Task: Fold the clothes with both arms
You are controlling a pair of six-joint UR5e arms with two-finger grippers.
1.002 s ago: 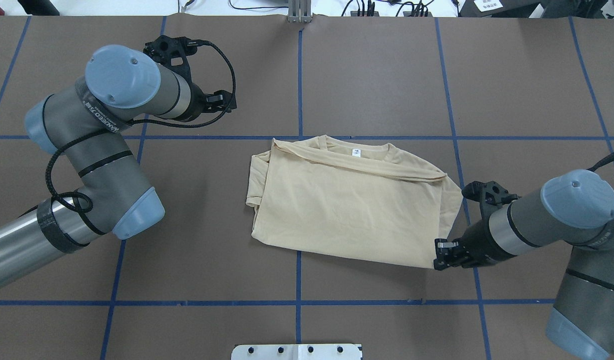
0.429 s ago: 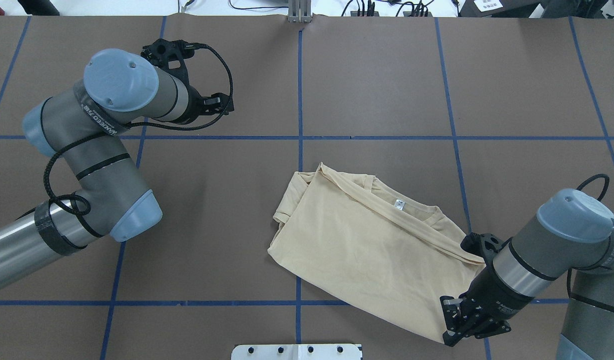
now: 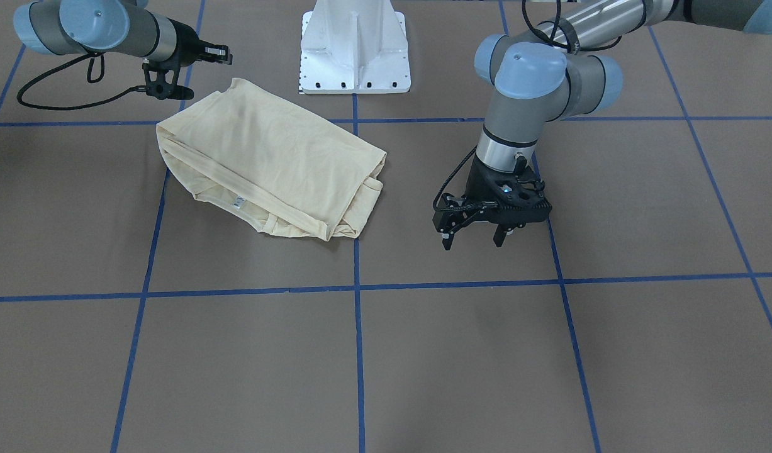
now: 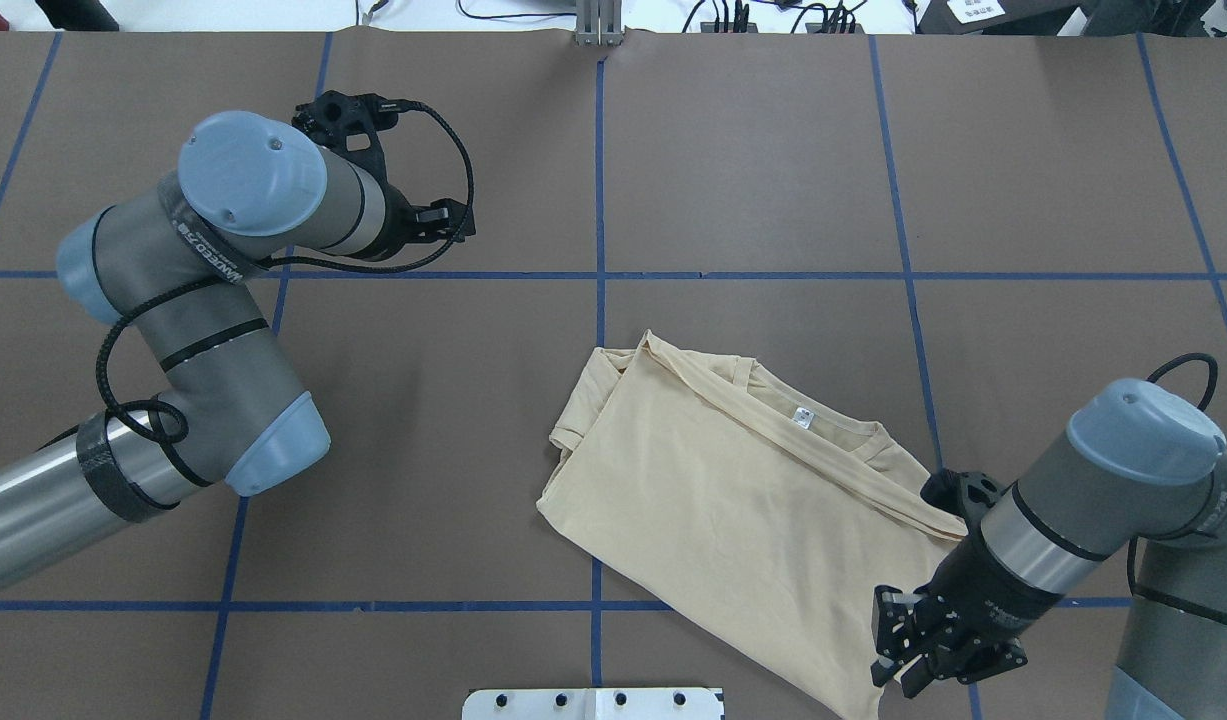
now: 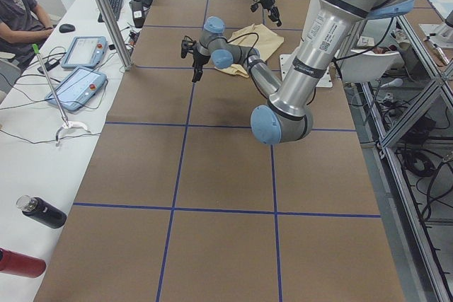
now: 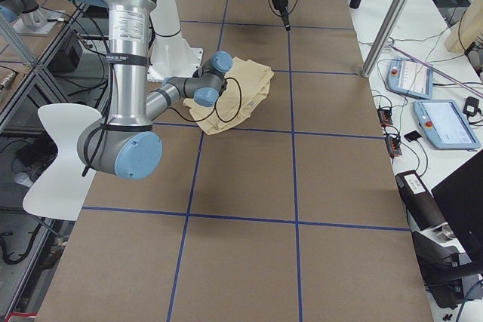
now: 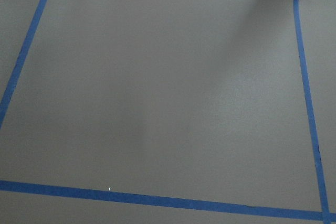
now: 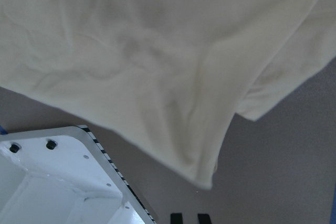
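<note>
T-shirt [image 4: 733,520] folded, corner near white base [image 4: 593,703], left hand [image 3: 472,242] spread over table [image 3: 461,352]

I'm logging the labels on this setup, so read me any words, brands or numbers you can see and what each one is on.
"WANEED", roughly, on the grey band of the left arm; the characters after it are blurred.
Neck label of the T-shirt: print too small to read.
White lettering on the right arm, near its wrist: too small to read.
White card at the far edge: blurred.
</note>
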